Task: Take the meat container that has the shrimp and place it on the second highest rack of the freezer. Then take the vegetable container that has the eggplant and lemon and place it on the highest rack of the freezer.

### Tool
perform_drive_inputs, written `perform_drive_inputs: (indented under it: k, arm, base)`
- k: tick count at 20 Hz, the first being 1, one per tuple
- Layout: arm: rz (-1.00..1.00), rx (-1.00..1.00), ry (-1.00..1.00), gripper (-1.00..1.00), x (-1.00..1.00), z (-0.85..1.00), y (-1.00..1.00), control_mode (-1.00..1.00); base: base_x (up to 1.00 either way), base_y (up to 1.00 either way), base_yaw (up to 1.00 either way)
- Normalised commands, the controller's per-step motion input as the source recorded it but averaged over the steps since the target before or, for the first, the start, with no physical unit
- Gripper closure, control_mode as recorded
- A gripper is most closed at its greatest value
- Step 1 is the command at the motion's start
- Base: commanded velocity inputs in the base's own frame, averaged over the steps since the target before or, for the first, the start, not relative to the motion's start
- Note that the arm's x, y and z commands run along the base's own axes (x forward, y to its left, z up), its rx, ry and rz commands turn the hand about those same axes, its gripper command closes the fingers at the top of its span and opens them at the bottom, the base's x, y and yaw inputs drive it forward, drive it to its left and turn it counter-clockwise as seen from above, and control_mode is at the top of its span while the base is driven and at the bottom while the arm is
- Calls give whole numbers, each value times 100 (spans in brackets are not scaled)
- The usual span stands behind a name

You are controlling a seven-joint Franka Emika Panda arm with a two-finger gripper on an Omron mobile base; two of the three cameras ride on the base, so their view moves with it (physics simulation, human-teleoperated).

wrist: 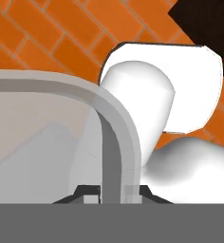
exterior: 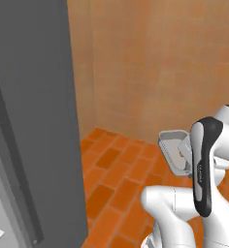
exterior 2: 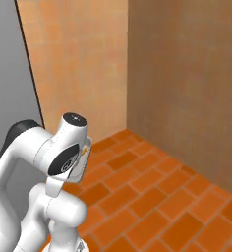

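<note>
1. No legible writing or labels are seen.
2. The gripper (wrist: 111,192) is closed on the rim of a grey container (exterior: 173,145), held in the air above the orange brick floor (exterior: 116,169).
3. The container's contents are largely hidden by the arm; a small orange piece is glimpsed at its rim (exterior 2: 82,147), identity uncertain.
4. A grey appliance wall (exterior: 34,97) stands to the left, cut off by the frame.

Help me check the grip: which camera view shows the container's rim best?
The hand view: the grey container rim runs down between the shut gripper fingertips. In the left base view the container is held up behind the arm. The right base view shows just a sliver beside the arm.
</note>
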Motion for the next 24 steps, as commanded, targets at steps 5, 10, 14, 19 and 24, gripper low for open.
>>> perform_drive_inputs:
  k: [5, 10, 14, 19, 24]
  arm:
    - [0, 0, 0, 100, 0, 0, 0, 100]
    - [0, 0, 0, 100, 0, 0, 0, 100]
    - [0, 0, 0, 100, 0, 0, 0, 100]
    - [0, 0, 0, 100, 0, 0, 0, 100]
    - [0, 0, 0, 100, 0, 0, 0, 100]
  base:
    - [14, -40, 55]
    - [4, -34, 56]
    - [-17, -31, 49]
    - [-22, -8, 45]
    - [-17, 4, 40]
